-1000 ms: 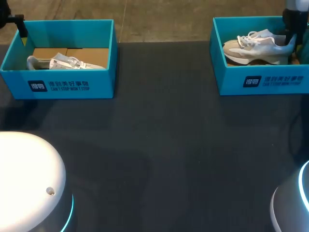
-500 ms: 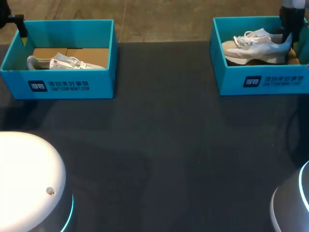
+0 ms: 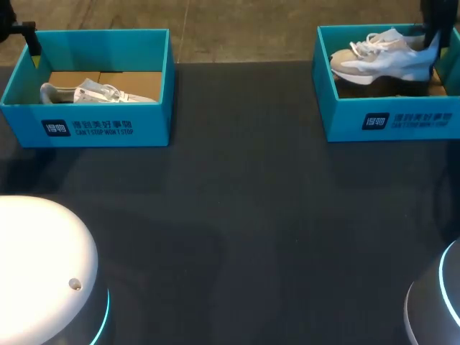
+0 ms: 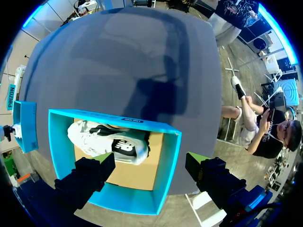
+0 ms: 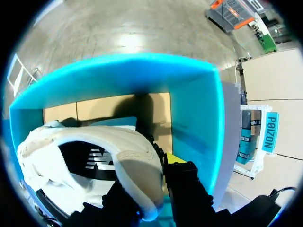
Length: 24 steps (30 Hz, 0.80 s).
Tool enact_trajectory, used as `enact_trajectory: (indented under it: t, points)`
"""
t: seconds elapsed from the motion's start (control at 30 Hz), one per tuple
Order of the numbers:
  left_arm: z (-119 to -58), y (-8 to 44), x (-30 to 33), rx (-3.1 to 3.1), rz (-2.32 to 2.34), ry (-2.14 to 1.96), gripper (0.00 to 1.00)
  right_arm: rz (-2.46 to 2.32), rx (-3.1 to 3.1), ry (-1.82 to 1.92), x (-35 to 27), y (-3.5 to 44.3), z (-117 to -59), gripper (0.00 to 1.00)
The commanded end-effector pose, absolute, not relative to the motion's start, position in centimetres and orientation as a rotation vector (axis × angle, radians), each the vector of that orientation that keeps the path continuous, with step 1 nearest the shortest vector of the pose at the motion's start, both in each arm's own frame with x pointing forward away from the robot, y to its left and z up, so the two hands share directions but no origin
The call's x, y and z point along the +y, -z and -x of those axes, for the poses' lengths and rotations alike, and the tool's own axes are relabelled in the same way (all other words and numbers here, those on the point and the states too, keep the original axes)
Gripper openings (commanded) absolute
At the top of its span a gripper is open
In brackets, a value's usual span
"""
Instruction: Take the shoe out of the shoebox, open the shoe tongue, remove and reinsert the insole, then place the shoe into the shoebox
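Between the right gripper's [image 5: 147, 183] clenched fingers sits the heel of the white-and-grey mesh sneaker [image 5: 106, 152], hanging over the open teal cardboard shoebox [image 5: 195, 111]. Below the left gripper [image 4: 149, 161], fingers spread, a second white sneaker [image 4: 108, 143] lies in another teal shoebox [image 4: 166, 163].

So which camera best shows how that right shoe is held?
Right wrist view: the shoe fills it, heel pinched by the right gripper. Head view shows the whole shoe, grip near the right edge. Left wrist view: barely a speck.
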<state>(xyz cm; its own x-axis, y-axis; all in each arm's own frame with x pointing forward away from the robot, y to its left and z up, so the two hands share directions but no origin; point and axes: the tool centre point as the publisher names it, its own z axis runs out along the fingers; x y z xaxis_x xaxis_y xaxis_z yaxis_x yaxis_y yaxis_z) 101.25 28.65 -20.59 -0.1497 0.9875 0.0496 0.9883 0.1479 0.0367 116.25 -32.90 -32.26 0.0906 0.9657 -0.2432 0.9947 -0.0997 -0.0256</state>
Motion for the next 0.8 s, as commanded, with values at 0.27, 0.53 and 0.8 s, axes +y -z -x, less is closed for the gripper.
enact_trajectory:
  t: [0.27, 0.53, 0.8]
  points:
    - [-101.1, 20.6, 28.6, -2.371, 2.039, 0.099, 1.0, -2.211, 1.949, 0.259, -33.0, 25.9, -114.9, 0.0]
    - [-101.1, 20.6, 28.6, -2.371, 2.039, 0.099, 1.0, -2.231, 1.908, 0.223, -32.9, 21.7, -114.6, 0.0]
    - [-101.1, 20.6, 28.6, -2.371, 2.039, 0.099, 1.0, -2.234, 1.893, 0.208, -32.4, 18.3, -114.1, 0.0]
